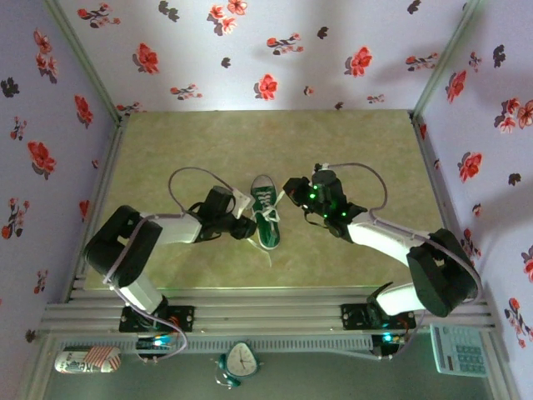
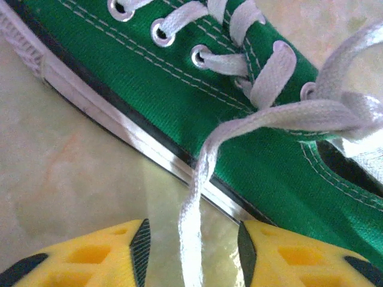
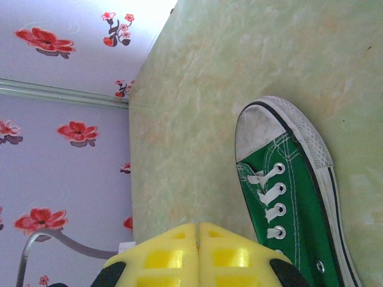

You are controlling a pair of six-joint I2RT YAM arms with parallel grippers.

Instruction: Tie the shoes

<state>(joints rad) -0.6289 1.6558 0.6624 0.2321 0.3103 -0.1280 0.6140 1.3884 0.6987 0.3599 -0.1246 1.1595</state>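
The green shoe [image 1: 266,218] lies mid-table, white toe cap pointing away from the arms. My left gripper [image 1: 246,223] sits low at its left side. In the left wrist view the yellow fingers [image 2: 108,254] stand apart with a loose white lace strand [image 2: 200,173] hanging between them, touching neither pad. That strand comes from a crossing over the tongue of the shoe [image 2: 179,72]. My right gripper [image 1: 293,187] is shut, raised to the right of the toe, and a white lace stretches from the shoe to its tips. Its fingertips [image 3: 198,226] are pressed together beside the shoe [image 3: 299,233].
The pale green table surface [image 1: 358,150] is boxed in by flowered walls [image 1: 275,42] on three sides. Below the arms' rail lie a small clock [image 1: 241,360], a keypad device [image 1: 458,350] and a can [image 1: 87,360].
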